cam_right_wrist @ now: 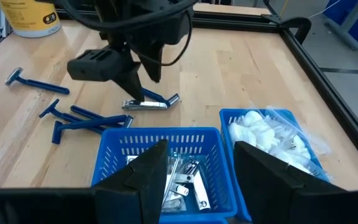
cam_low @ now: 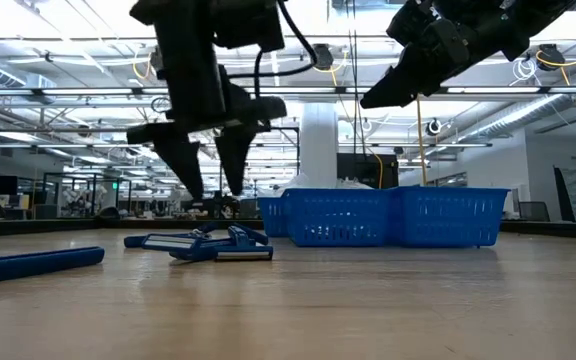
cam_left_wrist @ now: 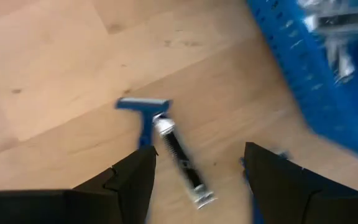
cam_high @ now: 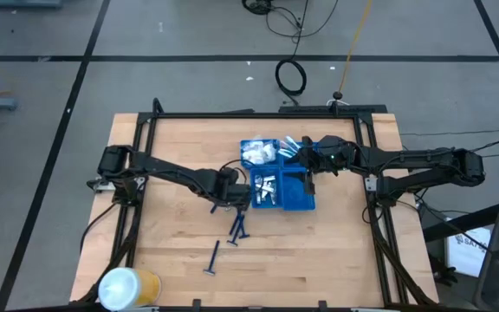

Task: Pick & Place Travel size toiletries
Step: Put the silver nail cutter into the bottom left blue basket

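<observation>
My left gripper (cam_left_wrist: 194, 171) is open and points down, hovering just above the table beside the blue tray (cam_high: 294, 204). A blue razor (cam_left_wrist: 143, 115) and a thin silver-and-black stick (cam_left_wrist: 180, 159) lie flat on the wood between its fingers, untouched. More blue razors (cam_high: 237, 228) lie together nearer the near edge, and one (cam_high: 212, 257) lies alone. My right gripper (cam_right_wrist: 201, 171) is open and empty above the tray, to the right of its compartment of small silver items (cam_right_wrist: 182, 177). Crinkly white packets (cam_right_wrist: 267, 135) fill a neighbouring compartment.
A big white-and-yellow tub (cam_high: 128, 287) stands at the table's near left corner. The black frame rail (cam_high: 258, 114) runs along the far edge and down both sides. Bare wood lies near of the tray and to the left of the razors.
</observation>
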{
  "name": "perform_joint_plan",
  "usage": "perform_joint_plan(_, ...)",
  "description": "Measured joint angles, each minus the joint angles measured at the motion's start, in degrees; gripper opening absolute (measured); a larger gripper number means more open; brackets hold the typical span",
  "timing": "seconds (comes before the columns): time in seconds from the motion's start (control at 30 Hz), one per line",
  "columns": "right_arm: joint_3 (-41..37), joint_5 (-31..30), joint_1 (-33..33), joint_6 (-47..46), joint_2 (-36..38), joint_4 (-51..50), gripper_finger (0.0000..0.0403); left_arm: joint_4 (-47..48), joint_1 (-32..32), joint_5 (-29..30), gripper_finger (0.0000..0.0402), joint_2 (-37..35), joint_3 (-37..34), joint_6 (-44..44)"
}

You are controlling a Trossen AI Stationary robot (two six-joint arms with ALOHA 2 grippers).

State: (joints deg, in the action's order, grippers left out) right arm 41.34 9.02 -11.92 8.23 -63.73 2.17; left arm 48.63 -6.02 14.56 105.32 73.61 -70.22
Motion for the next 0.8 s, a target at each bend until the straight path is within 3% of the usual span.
perform_joint_plan(0.57, 0.0, 0.1, 0.0, -0.6, 0.0, 0.0, 0.0171, -2.3, 0.6, -10.1, 0.0241, 8.4, 0.2, -1.7)
perform_joint_plan(0.8, 0.0, 0.1, 0.0, -0.7, 0.0, 0.0, 0.0171, -1.8, 0.6, -9.3, 0.0239, 8.1, 0.1, -1.1)
